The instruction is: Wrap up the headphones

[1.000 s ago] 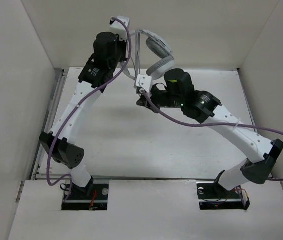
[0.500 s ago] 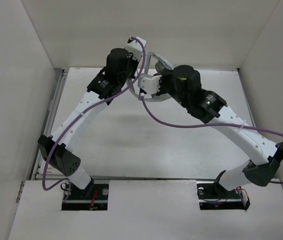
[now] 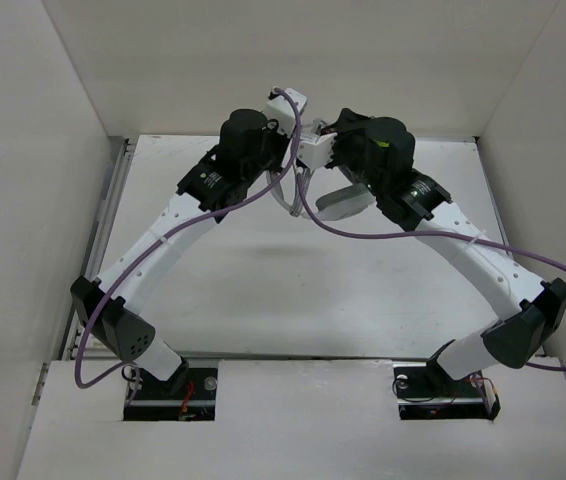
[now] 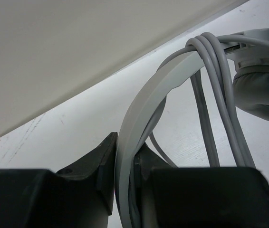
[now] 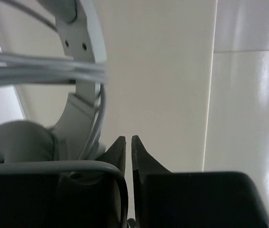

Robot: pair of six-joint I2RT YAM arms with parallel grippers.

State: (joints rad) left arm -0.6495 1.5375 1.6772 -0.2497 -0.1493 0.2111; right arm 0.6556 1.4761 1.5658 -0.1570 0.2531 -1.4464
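Left hand clamped the headband near the bench's twelve o'clock, we judged to steady it for cord turns; right hand sat nearly shut, grip unclear to us.

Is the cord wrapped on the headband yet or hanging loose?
Wrapped: several cord turns cross over the headband in the left wrist view; plug end unseen.
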